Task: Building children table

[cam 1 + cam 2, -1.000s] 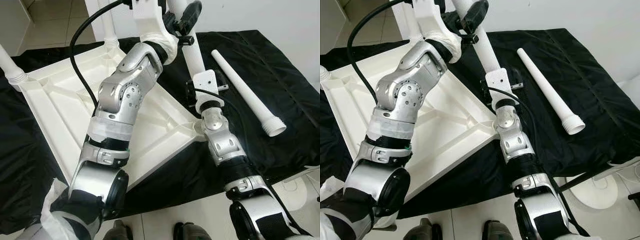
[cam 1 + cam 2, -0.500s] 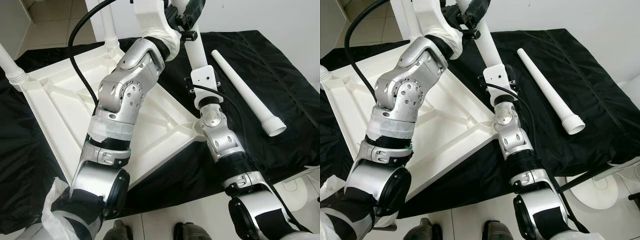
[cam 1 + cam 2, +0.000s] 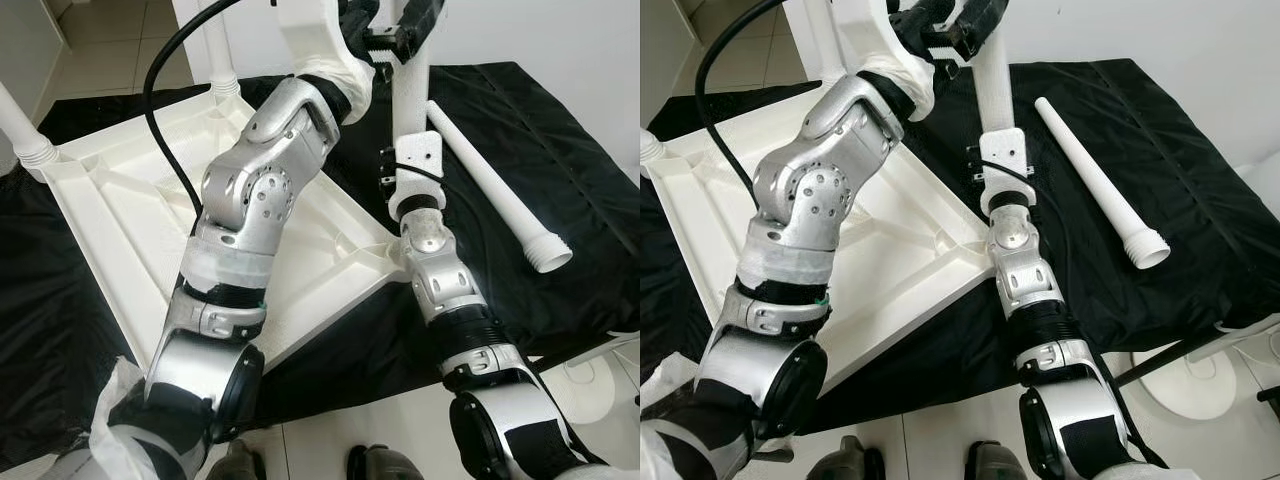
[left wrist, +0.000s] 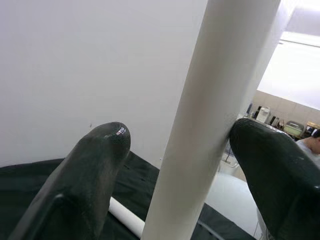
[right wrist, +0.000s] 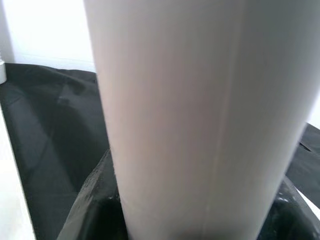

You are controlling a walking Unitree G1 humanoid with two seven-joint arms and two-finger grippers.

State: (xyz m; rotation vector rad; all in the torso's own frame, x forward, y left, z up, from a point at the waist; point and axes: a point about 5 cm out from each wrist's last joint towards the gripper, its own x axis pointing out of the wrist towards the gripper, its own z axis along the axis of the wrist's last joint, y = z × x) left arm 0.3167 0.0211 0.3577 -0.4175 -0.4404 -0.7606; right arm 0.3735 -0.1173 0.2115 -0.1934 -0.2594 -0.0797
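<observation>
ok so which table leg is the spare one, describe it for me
On the black cloth, right of the upside-down white tabletop, one white leg lies flat by itself. Unlike the leg the right gripper holds upright, nothing touches it, and its ribbed end points toward the robot.

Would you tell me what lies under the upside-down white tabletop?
A black cloth lies under the tabletop, spreading past its edges, with a loose leg resting on it. Whatever supports the cloth beneath the tabletop is covered.

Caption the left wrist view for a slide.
Left hand brackets an upright white table leg, one finger touching it.
</observation>
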